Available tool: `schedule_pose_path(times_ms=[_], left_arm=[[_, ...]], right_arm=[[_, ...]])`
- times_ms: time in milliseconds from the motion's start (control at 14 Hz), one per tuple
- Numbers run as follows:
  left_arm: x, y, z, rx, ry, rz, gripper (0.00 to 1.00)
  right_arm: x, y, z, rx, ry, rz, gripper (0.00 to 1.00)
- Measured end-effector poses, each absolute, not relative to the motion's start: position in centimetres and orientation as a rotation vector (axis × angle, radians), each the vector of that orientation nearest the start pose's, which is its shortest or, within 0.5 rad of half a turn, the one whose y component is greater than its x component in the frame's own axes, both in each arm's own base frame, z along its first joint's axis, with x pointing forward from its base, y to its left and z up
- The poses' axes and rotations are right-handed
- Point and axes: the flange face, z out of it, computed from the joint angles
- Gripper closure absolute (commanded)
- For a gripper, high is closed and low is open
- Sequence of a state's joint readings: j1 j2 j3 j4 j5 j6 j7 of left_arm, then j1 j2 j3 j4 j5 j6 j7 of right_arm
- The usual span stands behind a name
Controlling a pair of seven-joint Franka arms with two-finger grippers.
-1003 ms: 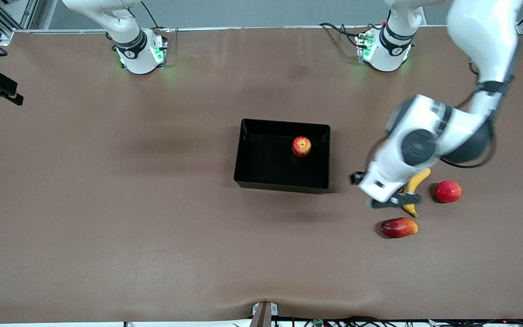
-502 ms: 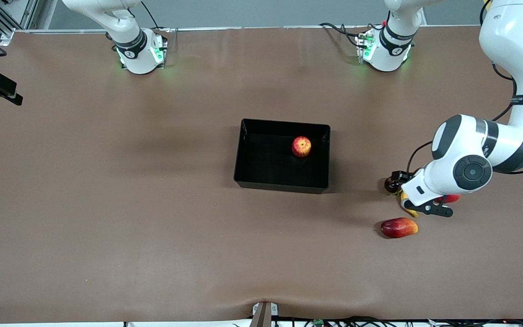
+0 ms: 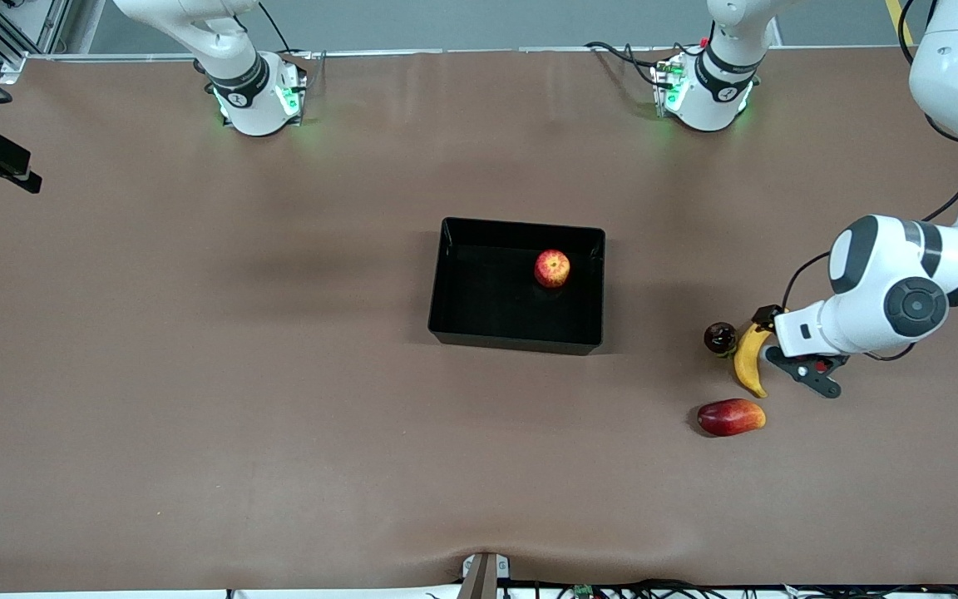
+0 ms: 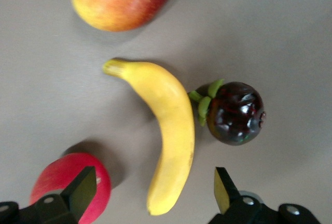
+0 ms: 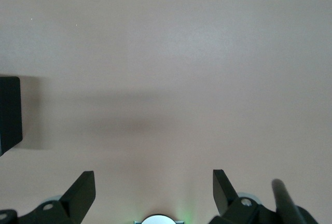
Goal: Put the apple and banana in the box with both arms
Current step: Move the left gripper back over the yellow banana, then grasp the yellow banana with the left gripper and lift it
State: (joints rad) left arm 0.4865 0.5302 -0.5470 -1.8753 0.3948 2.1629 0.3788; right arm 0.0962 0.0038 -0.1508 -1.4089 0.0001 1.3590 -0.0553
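The apple (image 3: 552, 268), red with yellow streaks, lies inside the black box (image 3: 479, 299) at mid-table. The yellow banana (image 3: 750, 358) lies on the table toward the left arm's end, apart from the box. My left gripper (image 3: 785, 348) hangs open just above the banana's blunt end. In the left wrist view the banana (image 4: 168, 125) reaches in between the spread fingers of the left gripper (image 4: 150, 193), untouched. My right gripper (image 5: 153, 190) stands open over bare table, with a corner of the box (image 5: 9, 112) at the view's edge. It shows at the left edge of the front view.
A dark mangosteen (image 3: 720, 337) touches the banana on the box's side. A red-orange mango (image 3: 731, 417) lies nearer the front camera. A pink-red round fruit (image 4: 57, 177) sits under one left finger, mostly hidden in the front view. The arm bases (image 3: 254, 96) stand along the table's back edge.
The left arm has swung toward its own end of the table, uncovering the banana and the mangosteen and covering the pink-red fruit. The fruits and the box have not moved.
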Motion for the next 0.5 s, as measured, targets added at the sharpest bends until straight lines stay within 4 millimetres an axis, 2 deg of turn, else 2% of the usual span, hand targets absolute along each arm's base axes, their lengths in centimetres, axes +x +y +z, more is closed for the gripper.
schedule_pose_path(times_ms=[143,287,358,502], left_arm=[[60.9,-1.2,23.8,-2.954,1.026,0.216,0.0],[60.1,-1.0,22.5,-2.936,1.086,0.179,0.07],[59.7,-0.5,21.8,-2.918,1.113,0.168,0.16],[59.4,0.4,20.9,-2.875,1.153,0.159,0.43]], right_arm=[[53.1,-2.9,67.9,-3.138,-0.001,0.084,0.0],[53.1,-2.8,67.9,-3.133,-0.003,0.084,0.0],[53.1,-2.7,67.9,-3.124,-0.005,0.083,0.0],[53.1,-3.0,67.9,-3.11,0.003,0.082,0.0]])
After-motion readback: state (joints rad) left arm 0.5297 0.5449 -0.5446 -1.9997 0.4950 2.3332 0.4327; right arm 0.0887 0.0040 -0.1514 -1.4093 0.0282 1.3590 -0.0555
